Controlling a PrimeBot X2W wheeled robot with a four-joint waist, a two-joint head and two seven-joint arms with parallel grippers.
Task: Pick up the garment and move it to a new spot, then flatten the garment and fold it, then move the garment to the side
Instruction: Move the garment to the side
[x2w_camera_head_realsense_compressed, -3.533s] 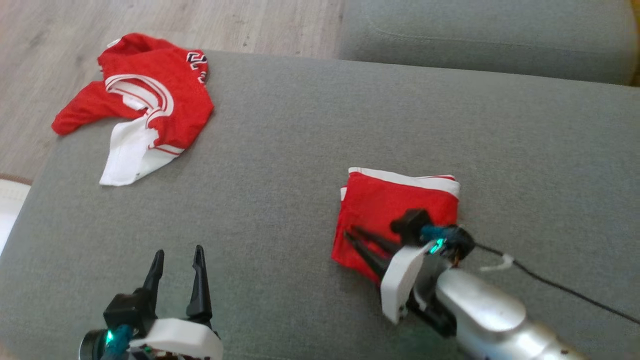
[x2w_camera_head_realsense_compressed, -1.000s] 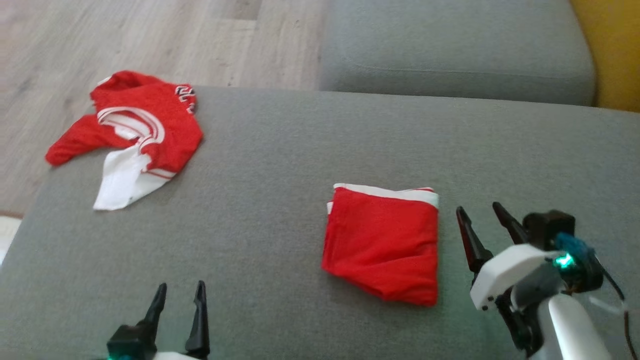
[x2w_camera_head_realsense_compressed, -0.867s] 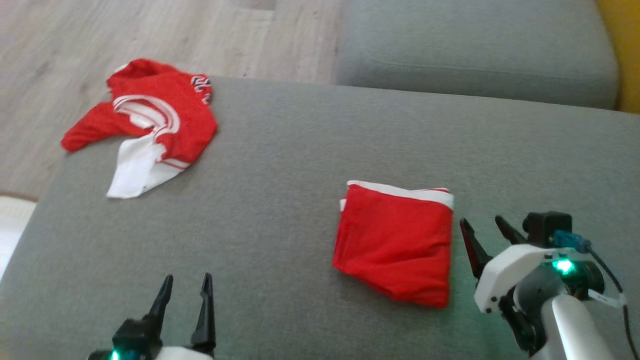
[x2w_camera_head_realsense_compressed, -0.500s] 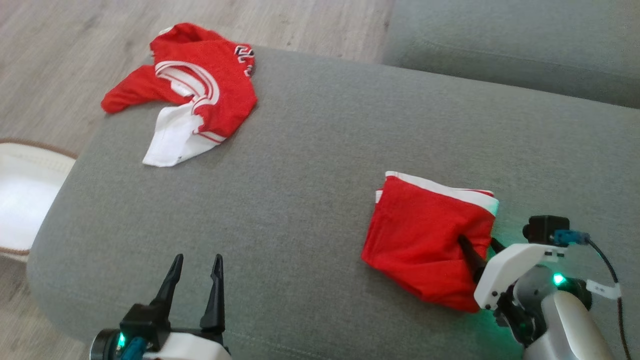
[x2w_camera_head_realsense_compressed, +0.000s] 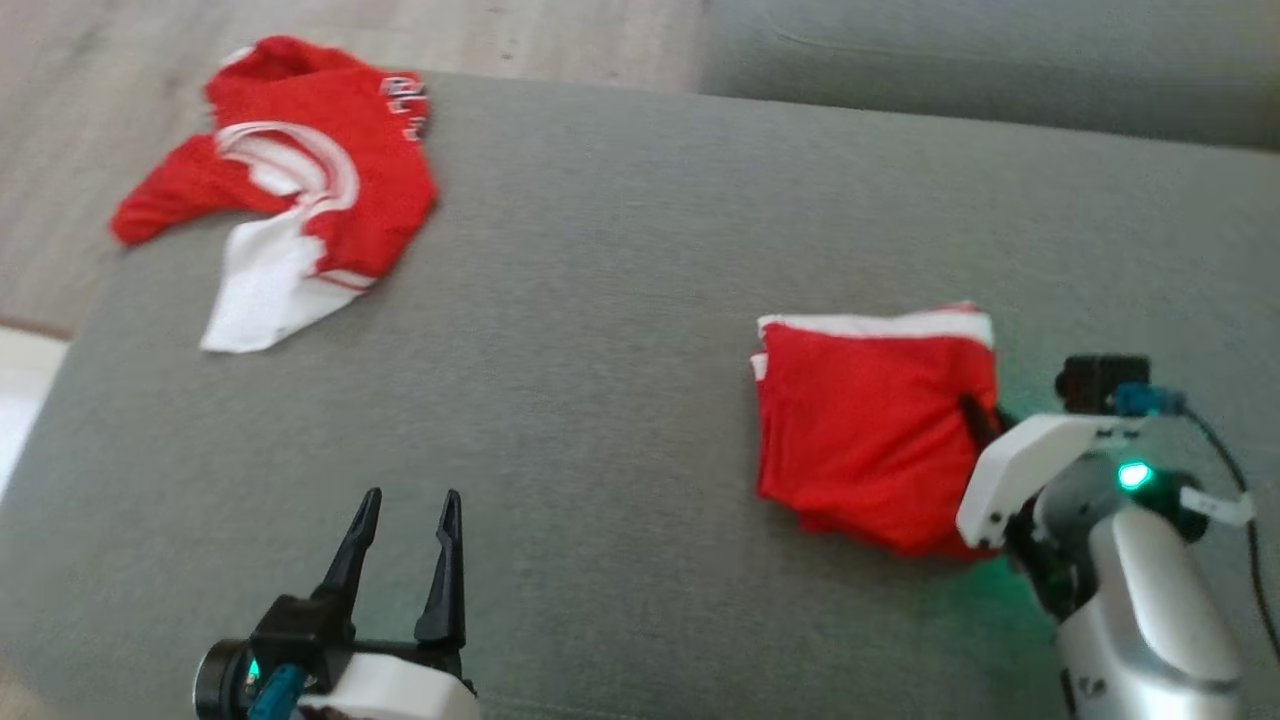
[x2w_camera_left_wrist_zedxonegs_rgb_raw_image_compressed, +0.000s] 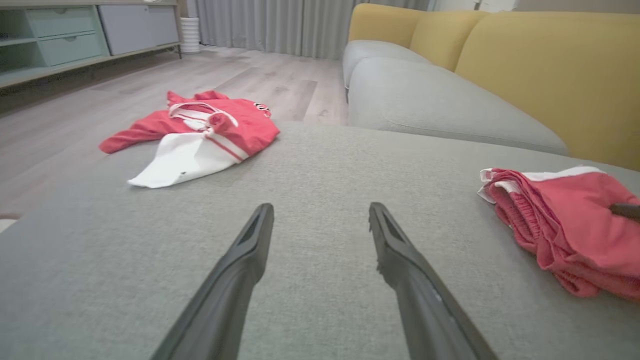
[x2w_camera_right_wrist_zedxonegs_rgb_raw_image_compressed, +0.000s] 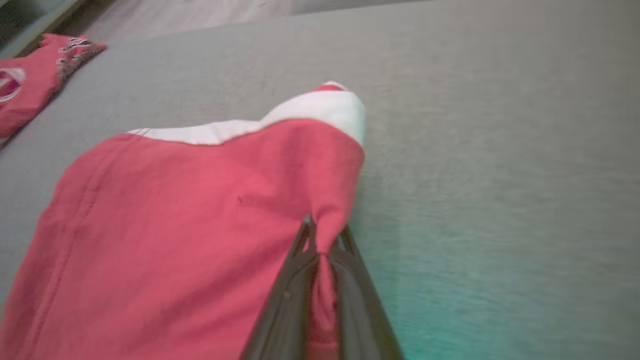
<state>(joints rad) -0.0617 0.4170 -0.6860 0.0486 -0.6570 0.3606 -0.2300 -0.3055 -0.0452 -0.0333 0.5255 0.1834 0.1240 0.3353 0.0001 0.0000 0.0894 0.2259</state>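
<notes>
- floor (x2w_camera_head_realsense_compressed: 90, 70): pale wood boards past the far-left corner of the seat. the left wrist view adds a low cabinet (x2w_camera_left_wrist_zedxonegs_rgb_raw_image_compressed: 60, 35) and a grey curtain (x2w_camera_left_wrist_zedxonegs_rgb_raw_image_compressed: 260, 22) beyond them.
- jersey (x2w_camera_head_realsense_compressed: 300, 180): red with white bands, crumpled, lying on the far-left corner of the seat. one red sleeve reaches the edge and a white panel spreads toward the robot. it is well apart from both arms.
- left jaws: released, the two dark fingers (x2w_camera_head_realsense_compressed: 350, 545) spread wide and pointing away from the robot. they are over the near-left part of the seat with nothing between them. they touch neither piece of clothing.
- seat (x2w_camera_head_realsense_compressed: 600, 350): broad grey cushion carrying both pieces of clothing.
- garment (x2w_camera_head_realsense_compressed: 860, 430): the task's thing, red with a white band along its far edge, folded into a rough square. it lies on the right half of the seat, well apart from the jersey. its stacked layers show at its left edge in the left wrist view.
- right jaws: clenched on the garment's right edge. in the right wrist view a pinch of red cloth is squeezed between the two fingers (x2w_camera_right_wrist_zedxonegs_rgb_raw_image_compressed: 290, 300), and the cloth puckers toward the grip. a green light (x2w_camera_head_realsense_compressed: 1132, 476) glows on the wrist.
- second cushion (x2w_camera_head_realsense_compressed: 1000, 70): grey, beyond the seat on the right. a yellow backrest (x2w_camera_left_wrist_zedxonegs_rgb_raw_image_compressed: 550, 75) stands behind it in the left wrist view.
</notes>
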